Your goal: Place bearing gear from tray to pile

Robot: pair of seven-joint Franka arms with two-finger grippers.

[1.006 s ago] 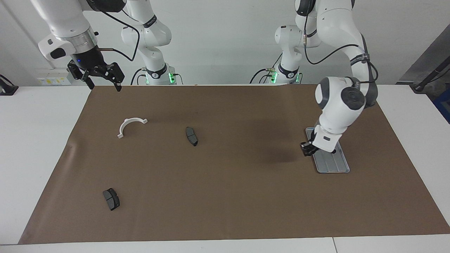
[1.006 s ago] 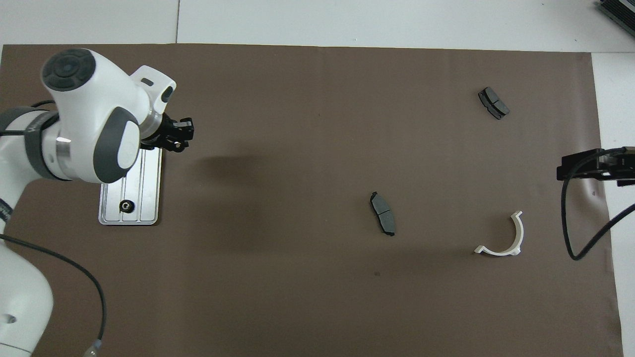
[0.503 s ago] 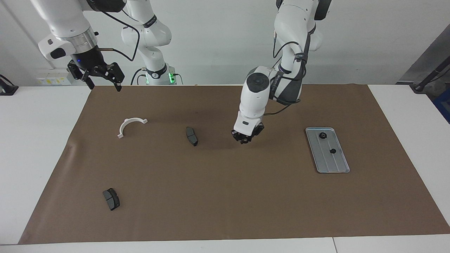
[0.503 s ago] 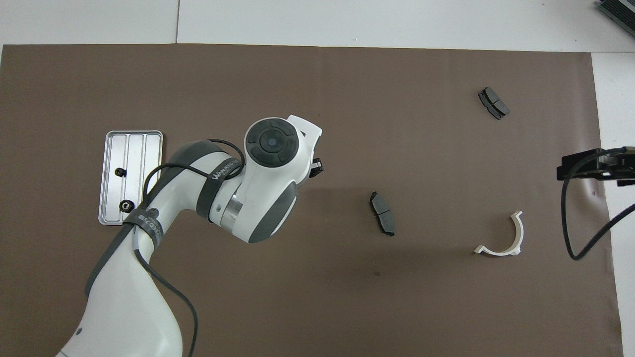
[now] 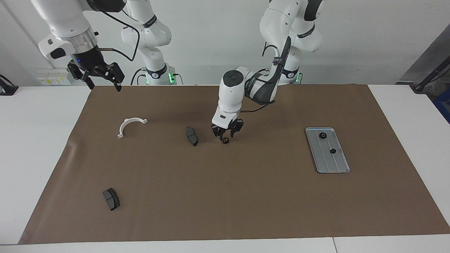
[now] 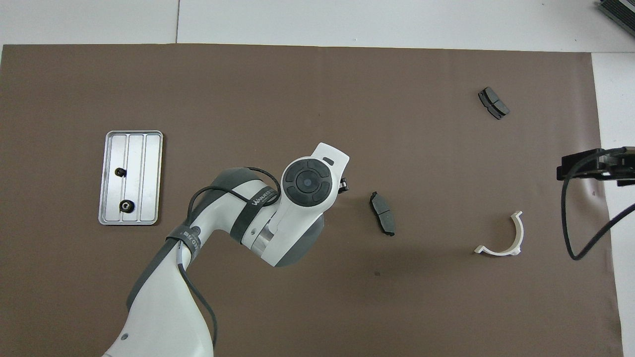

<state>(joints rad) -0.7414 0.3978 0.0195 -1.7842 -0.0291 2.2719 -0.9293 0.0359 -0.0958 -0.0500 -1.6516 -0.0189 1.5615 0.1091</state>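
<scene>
A small black round bearing gear point(image 5: 225, 141) lies on the brown paper mat point(image 5: 225, 196) mid-table, beside a dark curved brake pad point(image 5: 192, 136), just under the left gripper point(image 5: 227, 131), whose fingers are spread apart above it. Two more black gears point(image 5: 322, 135) sit in the ridged silver-grey metal tray point(image 5: 334, 165) toward the left arm's end, while the right gripper point(image 5: 100, 76), fingers apart, waits over the mat's corner

Two high, distant opposing views, facing and overhead, sharing the table point(image 5: 404, 116)

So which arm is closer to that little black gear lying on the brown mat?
Left. The left end effector hangs open just above the gear, beside a brake pad. The right end effector waits over the mat's edge near its base.
</scene>
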